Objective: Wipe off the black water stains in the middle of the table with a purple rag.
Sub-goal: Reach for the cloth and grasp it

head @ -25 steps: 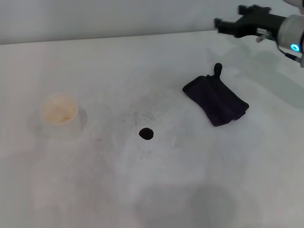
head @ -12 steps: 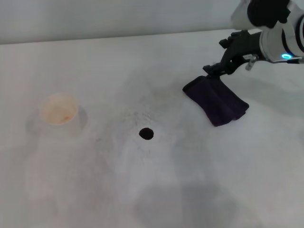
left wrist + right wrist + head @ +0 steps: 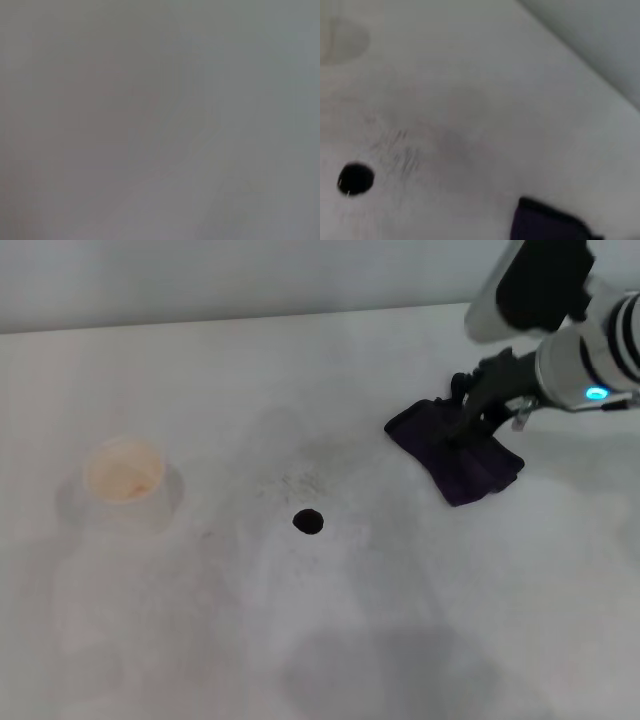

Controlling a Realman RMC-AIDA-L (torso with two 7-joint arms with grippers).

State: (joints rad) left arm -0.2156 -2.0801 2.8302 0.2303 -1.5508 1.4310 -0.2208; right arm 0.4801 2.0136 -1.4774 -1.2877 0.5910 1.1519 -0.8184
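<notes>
The purple rag (image 3: 450, 455) lies folded on the white table (image 3: 320, 620), right of centre; a corner of it shows in the right wrist view (image 3: 545, 225). The black water stain (image 3: 308, 522) is a small round blot near the table's middle, left and nearer than the rag; it also shows in the right wrist view (image 3: 355, 179). My right gripper (image 3: 468, 418) is down at the rag's far part, over its top; its fingers are dark against the cloth. My left gripper is out of view; the left wrist view shows only blank grey.
A pale translucent cup (image 3: 127, 480) stands on the table at the left. Faint grey speckled smudges (image 3: 295, 480) lie just beyond the stain. The table's far edge (image 3: 250, 318) meets a grey wall.
My right arm has come down and forward from the far right corner to the rag's far part. The rag, the stain and the cup have not moved.
</notes>
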